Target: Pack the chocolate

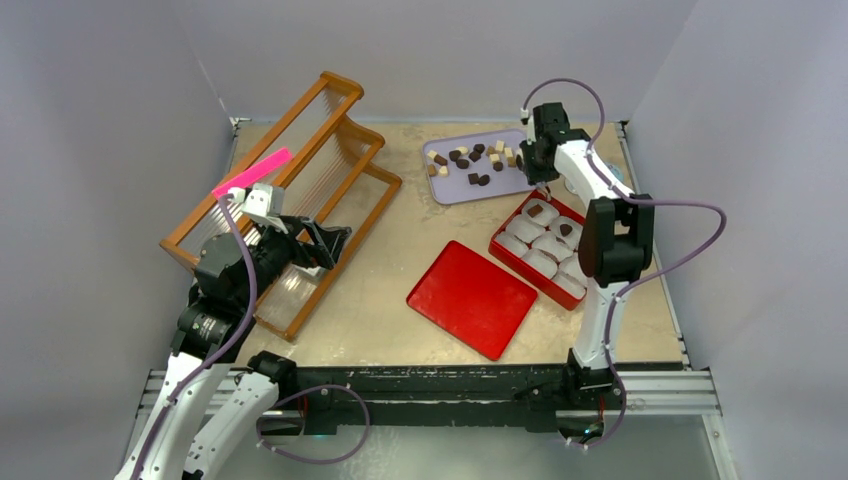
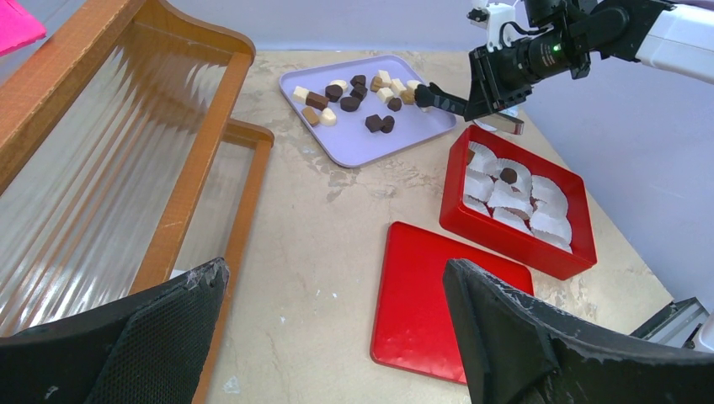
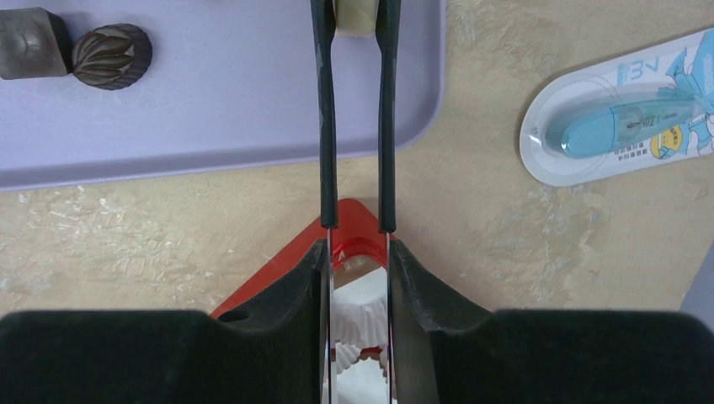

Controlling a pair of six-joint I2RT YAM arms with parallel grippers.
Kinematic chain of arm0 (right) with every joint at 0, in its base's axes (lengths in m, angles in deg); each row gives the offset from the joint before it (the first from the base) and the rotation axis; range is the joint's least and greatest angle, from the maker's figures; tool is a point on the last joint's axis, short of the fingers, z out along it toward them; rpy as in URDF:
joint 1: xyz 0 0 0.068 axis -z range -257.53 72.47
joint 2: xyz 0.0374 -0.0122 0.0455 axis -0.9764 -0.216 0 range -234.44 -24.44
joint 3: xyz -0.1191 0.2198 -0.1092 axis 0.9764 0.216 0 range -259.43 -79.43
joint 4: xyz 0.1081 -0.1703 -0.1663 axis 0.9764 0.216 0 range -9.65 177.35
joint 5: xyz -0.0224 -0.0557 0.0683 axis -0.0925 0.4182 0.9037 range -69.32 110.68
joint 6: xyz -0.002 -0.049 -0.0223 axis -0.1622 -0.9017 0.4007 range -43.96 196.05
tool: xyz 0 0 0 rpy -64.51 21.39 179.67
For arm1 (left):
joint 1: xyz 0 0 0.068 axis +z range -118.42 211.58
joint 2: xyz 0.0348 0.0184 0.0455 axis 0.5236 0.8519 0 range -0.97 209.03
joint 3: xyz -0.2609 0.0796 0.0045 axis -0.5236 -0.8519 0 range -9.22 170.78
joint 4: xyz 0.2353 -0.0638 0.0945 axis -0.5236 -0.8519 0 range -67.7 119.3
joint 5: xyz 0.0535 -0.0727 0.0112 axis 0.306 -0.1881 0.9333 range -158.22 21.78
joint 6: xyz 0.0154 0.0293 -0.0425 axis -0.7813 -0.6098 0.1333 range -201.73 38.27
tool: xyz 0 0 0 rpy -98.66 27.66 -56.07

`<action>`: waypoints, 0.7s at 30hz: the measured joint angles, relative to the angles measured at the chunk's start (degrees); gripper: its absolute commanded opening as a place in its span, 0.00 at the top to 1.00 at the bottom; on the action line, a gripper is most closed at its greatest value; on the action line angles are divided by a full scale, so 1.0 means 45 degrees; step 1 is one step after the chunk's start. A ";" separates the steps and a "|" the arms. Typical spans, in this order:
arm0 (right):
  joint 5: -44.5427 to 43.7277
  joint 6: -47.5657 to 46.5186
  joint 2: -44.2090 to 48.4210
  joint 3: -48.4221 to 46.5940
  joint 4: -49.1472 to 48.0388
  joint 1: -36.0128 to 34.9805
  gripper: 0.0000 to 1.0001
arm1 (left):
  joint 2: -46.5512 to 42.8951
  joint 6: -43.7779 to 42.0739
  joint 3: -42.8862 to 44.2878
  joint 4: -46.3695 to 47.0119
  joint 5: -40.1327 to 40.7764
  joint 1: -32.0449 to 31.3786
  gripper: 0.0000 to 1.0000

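Observation:
Several chocolate pieces (image 1: 470, 158), dark, brown and cream, lie on a lilac tray (image 1: 480, 188). The red box (image 1: 500, 245) holds white paper cups; two cups hold a dark piece (image 1: 537, 211). My right gripper (image 1: 535, 160) is shut on metal tongs (image 3: 324, 126), over the tray's right edge. The tongs' dark tips pinch a cream piece (image 3: 354, 17) at the top of the right wrist view. My left gripper (image 2: 337, 328) is open and empty, above the table beside the wooden rack. The flat red lid (image 1: 472, 298) lies left of the box.
A tall wooden rack (image 1: 300, 150) with ribbed clear panels stands at the left, a pink strip (image 1: 250, 172) on its top. A packaged blue correction tape (image 3: 619, 126) lies right of the tray. Grey walls close in the table.

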 measured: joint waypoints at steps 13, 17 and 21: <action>-0.0117 0.1297 0.1739 0.0141 0.0714 -0.0005 0.75 | -0.0029 0.0000 0.0000 -0.0005 0.0000 0.0000 0.02; -0.0539 0.2108 0.2482 0.0651 0.1239 0.0000 0.75 | -0.0024 0.0000 0.0000 -0.0010 0.0000 0.0000 0.02; -0.1030 0.2919 0.3449 0.1729 0.1719 -0.0005 0.75 | -0.0024 0.0005 0.0000 -0.0010 0.0005 0.0000 0.02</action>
